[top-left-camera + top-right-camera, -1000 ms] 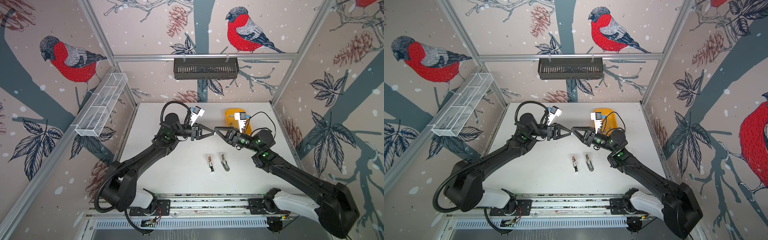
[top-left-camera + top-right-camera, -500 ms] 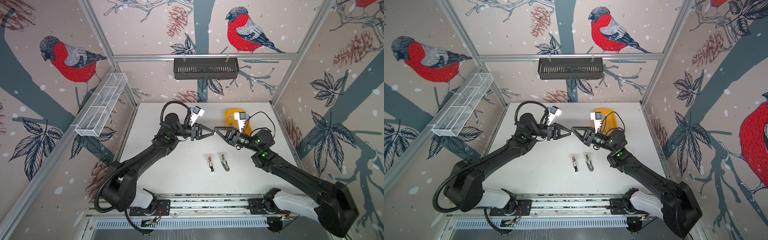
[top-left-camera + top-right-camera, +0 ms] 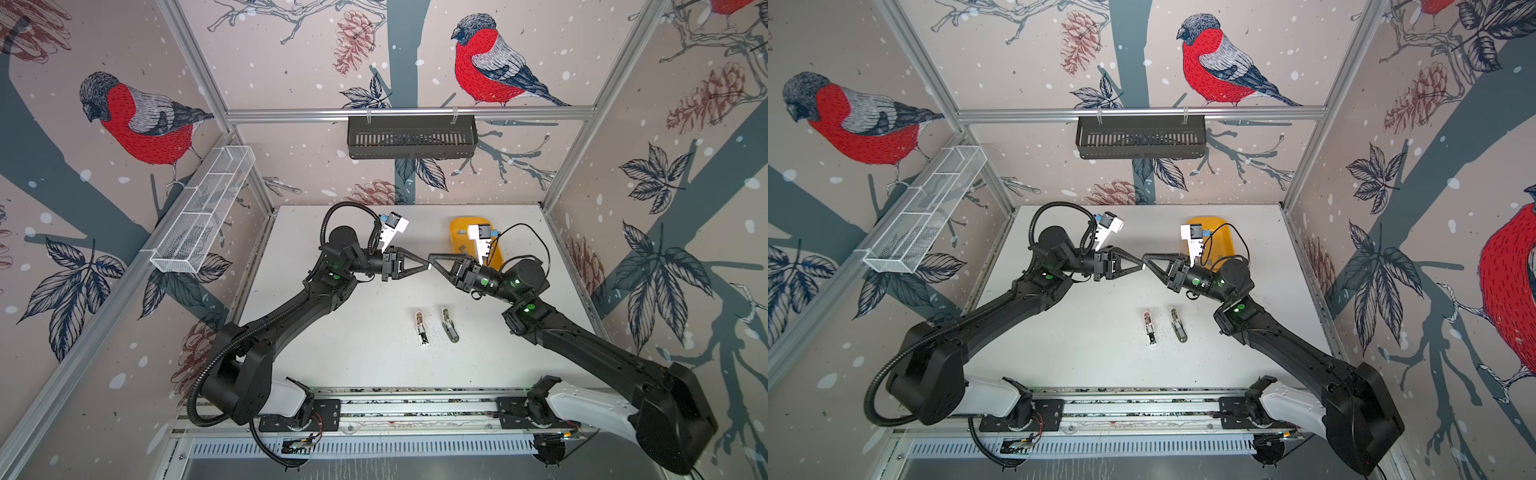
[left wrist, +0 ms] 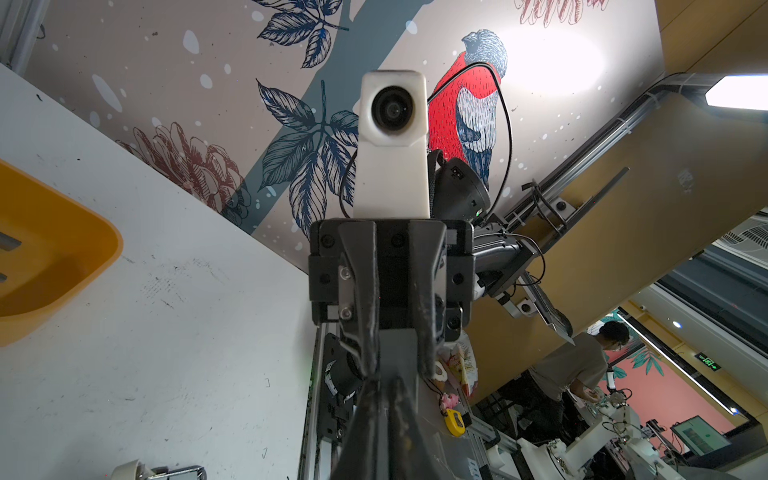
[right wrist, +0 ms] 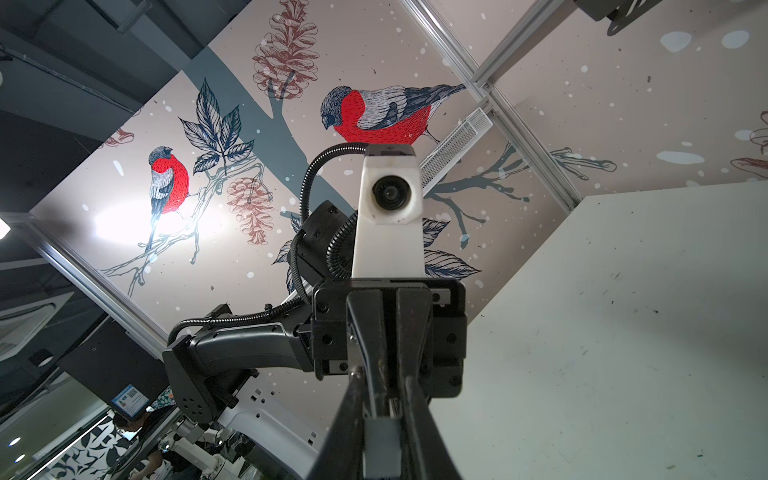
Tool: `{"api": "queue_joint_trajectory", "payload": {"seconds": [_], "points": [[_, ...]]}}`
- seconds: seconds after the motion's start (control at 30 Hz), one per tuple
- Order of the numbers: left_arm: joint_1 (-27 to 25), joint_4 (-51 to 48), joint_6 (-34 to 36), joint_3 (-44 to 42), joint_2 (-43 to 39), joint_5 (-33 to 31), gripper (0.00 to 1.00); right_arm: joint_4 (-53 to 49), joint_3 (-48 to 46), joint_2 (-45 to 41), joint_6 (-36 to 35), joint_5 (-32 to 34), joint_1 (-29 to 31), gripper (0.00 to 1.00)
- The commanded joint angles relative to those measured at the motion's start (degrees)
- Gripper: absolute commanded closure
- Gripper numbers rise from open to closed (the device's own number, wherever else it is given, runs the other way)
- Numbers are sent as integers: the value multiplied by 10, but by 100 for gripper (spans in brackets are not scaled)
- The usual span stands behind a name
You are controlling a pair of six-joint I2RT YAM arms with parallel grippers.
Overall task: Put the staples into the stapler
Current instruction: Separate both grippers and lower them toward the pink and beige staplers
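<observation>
Top views: both show the left gripper and the right gripper meeting tip to tip in the air above the table. They are well apart from the stapler, which lies flat toward the front, just beside a slender grey metal piece. The posture reads as a hand-over between the arms.

Hazards. The staples are too small to make out at the tips. If a strip sits there, it is the only thing bridging the two grips. Should one side let go before the other has a firm pinch, the strip would likely fall to the table and may break apart. A sideways offset between the tips could twist or snap it, and a tip collision could knock it loose. (A yellow tray at the back, partly behind the right wrist camera, may hold further strips; some grey strip-like pieces can be seen in it.)

Jaws. On both grippers the fingers taper to tips drawn nearly together, and no wide gap shows in any view. Whether a thin slit separates them, or a strip is pinched, cannot be told. Neither gripper touches the stapler or the table.
</observation>
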Motion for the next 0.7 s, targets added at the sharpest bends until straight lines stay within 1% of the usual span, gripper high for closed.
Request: {"api": "queue_joint_trajectory", "payload": {"seconds": [0.0,0.07,0.1,0.13,0.2,0.23,0.33,0.37,0.4,0.43,0.53,0.6,0.67], "points": [[2,-2,19,7,-3,5,80,10,1,-8,-3,-1,0,82],[6,-18,34,10,-4,5,72,-1,0,-15,-10,3,-2,82],[10,-33,47,13,-6,4,66,-10,-2,-20,-15,6,-3,82],[15,-55,66,17,-9,1,61,-18,-6,-28,-19,11,-4,82],[26,-111,111,23,-13,-4,55,-34,-14,-44,-27,21,-5,81],[33,-138,131,38,-18,-7,50,-51,-17,-55,-36,28,-5,81],[42,-191,182,45,-36,-26,30,-125,-19,-91,-75,56,-3,80],[42,-209,208,47,-43,-33,21,-154,-18,-104,-89,66,-2,80],[41,-232,236,48,-51,-42,11,-186,-16,-119,-106,80,2,80],[41,-264,275,50,-58,-48,3,-217,-14,-133,-122,94,7,79],[36,-389,385,62,-85,-68,3,-287,-18,-165,-151,146,24,79],[31,-458,460,58,-105,-64,3,-322,-23,-179,-168,178,44,78],[24,-515,502,46,-131,-78,2,-348,-28,-188,-180,222,75,77]]}}
